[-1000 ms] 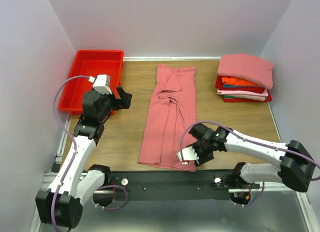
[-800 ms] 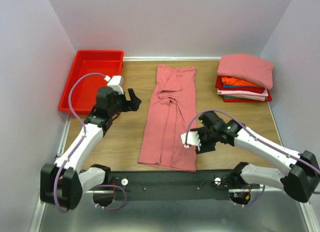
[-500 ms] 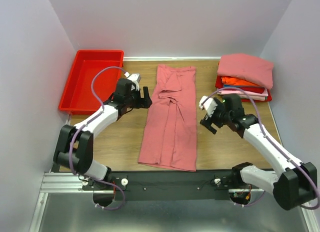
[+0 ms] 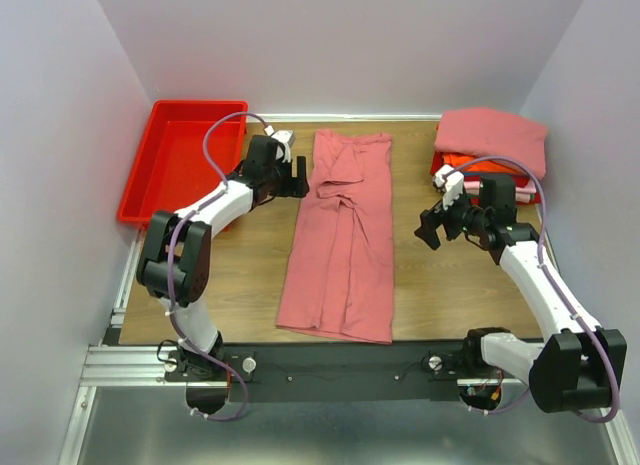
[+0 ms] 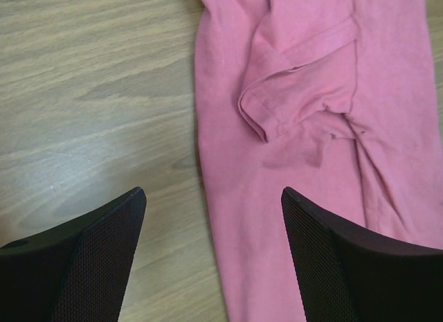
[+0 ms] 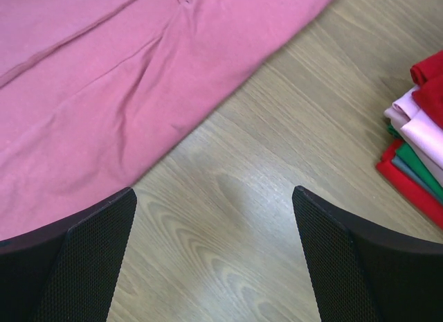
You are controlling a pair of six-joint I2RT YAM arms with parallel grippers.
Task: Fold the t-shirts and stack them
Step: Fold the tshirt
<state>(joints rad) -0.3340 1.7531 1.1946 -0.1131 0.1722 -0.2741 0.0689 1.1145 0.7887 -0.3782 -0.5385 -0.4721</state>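
Observation:
A salmon-pink t-shirt (image 4: 340, 240) lies folded lengthwise into a long strip down the middle of the table, its sleeve tucked in on top (image 5: 304, 79). Several folded t-shirts make a stack (image 4: 490, 150) at the back right, and its edge shows in the right wrist view (image 6: 419, 145). My left gripper (image 4: 299, 179) hangs open over the shirt's upper left edge (image 5: 213, 192), one finger over wood, the other over cloth. My right gripper (image 4: 430, 228) is open over bare wood (image 6: 213, 192) between the shirt (image 6: 104, 79) and the stack. Neither holds anything.
A red plastic bin (image 4: 195, 107) stands at the back left, close behind the left arm. White walls close in the table on three sides. A black rail with the arm bases runs along the near edge.
The left arm swung sideways and down, the right one toward the back. The left gripper came right to the shirt's upper edge. The right one left the shirt's bottom corner, opened, and moved toward the stack.

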